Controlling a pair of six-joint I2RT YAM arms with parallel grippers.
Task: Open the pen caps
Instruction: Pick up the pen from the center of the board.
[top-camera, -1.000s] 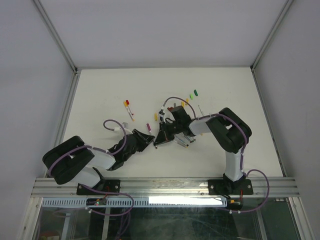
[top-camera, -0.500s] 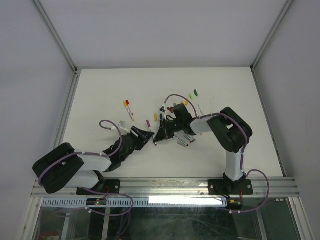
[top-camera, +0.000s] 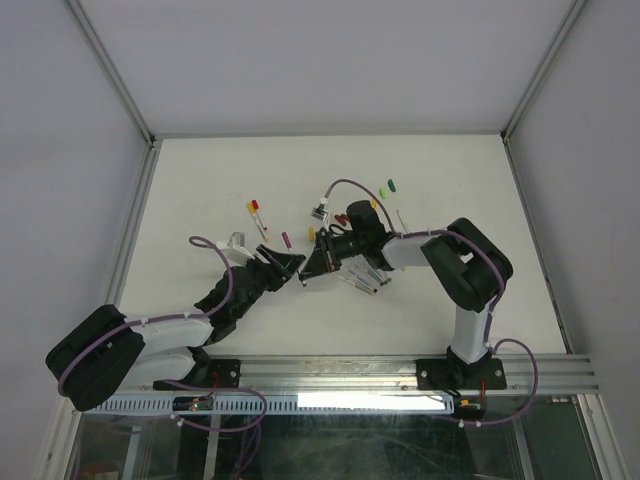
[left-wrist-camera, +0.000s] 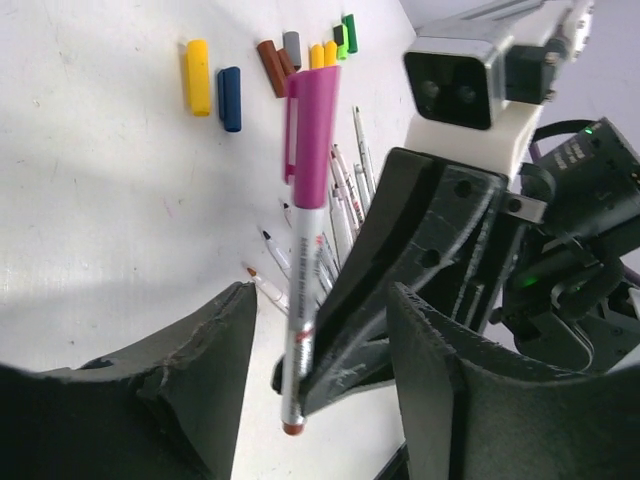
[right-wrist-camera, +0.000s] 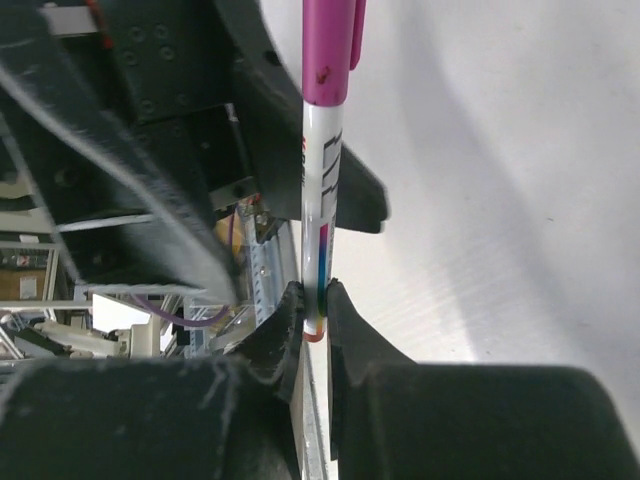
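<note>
A white pen (left-wrist-camera: 303, 280) wearing a magenta cap (left-wrist-camera: 310, 120) stands between the two grippers. My right gripper (right-wrist-camera: 318, 300) is shut on the barrel's bottom end; the cap (right-wrist-camera: 328, 50) points away from it. My left gripper (left-wrist-camera: 320, 295) is open, one finger on each side of the barrel, touching nothing. In the top view the cap (top-camera: 287, 240) sits just above the left gripper (top-camera: 292, 268) and the right gripper (top-camera: 306, 279). Loose pen caps lie on the table: yellow (left-wrist-camera: 198, 76), blue (left-wrist-camera: 230, 98), brown (left-wrist-camera: 270, 66), orange (left-wrist-camera: 325, 52), green (left-wrist-camera: 348, 35).
Several uncapped pen barrels (left-wrist-camera: 345, 190) lie in a bunch under the right arm (top-camera: 365, 275). Two capped pens (top-camera: 253, 207) rest at the far left and green caps (top-camera: 388, 187) at the far right. The white table (top-camera: 200, 180) has metal rails along its edges.
The left gripper has opened wider and has risen higher over the table. The right gripper has carried the capped pen slightly up and left.
</note>
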